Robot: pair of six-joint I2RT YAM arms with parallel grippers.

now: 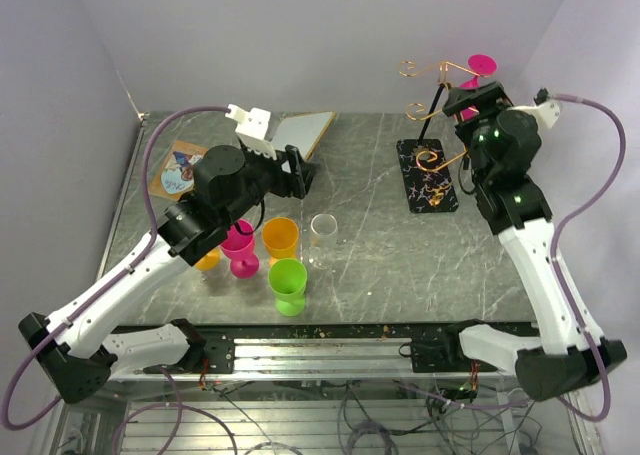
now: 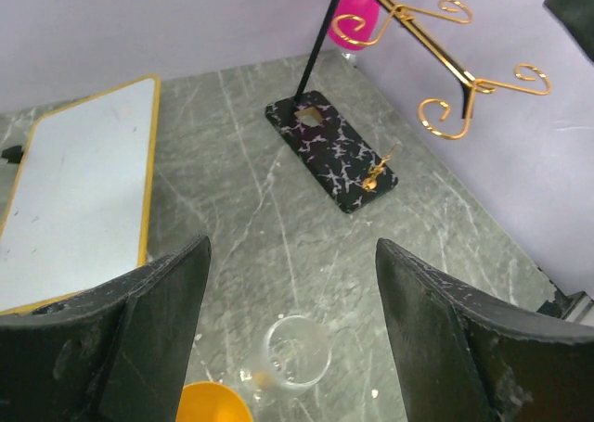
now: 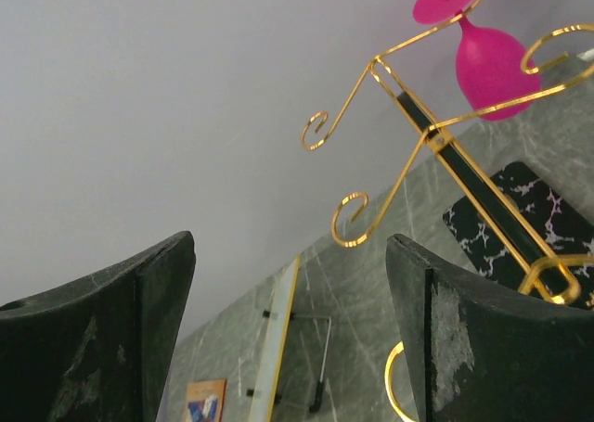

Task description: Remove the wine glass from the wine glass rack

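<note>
Veined tabletop, lilac walls behind rack

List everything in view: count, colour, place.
wine glass rack: one, copper-gold, black base, back right
wine glass: one, pink, hanging inverted on rack
pink glass: one, standing centre-left
orange glass: two, one beside the pink, one half hidden further left
green glass: one, nearest the front edge
clear glass: one, right of orange
framed panel: one, gold-edged, back centre
card: one, brown, back left
table: one, grey veined
left gripper: one, black, open, above the glasses
right gripper: one, black, open, by the rack
</note>
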